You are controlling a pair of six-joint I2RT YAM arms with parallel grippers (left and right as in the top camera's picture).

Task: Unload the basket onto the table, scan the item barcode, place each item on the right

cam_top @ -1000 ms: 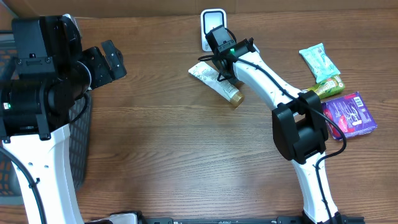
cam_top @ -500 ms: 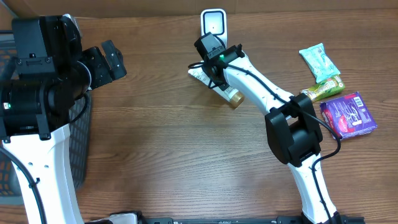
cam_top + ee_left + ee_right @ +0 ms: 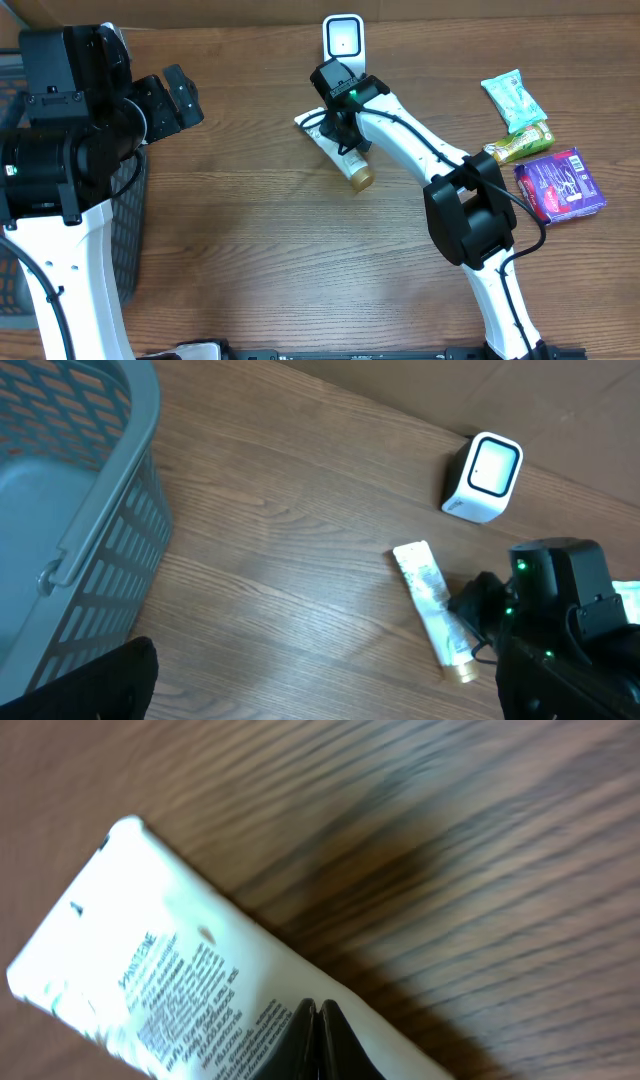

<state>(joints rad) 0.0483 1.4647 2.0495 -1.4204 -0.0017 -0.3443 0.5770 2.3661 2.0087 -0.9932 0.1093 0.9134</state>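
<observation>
The overhead camera looks straight down on the whole worktop (image 3: 250, 250) from high up. The left wrist camera looks slantwise across it from the left. The right wrist camera hangs very close over the white tube (image 3: 180, 990). All three views share that tube; the first two share the scanner (image 3: 343, 38).

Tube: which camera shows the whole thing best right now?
Left wrist: the white tube lies visible nearly whole, crimped end to gold cap. Overhead, the right arm hides its middle. Right wrist shows only a blurry close-up of its printed end.
</observation>
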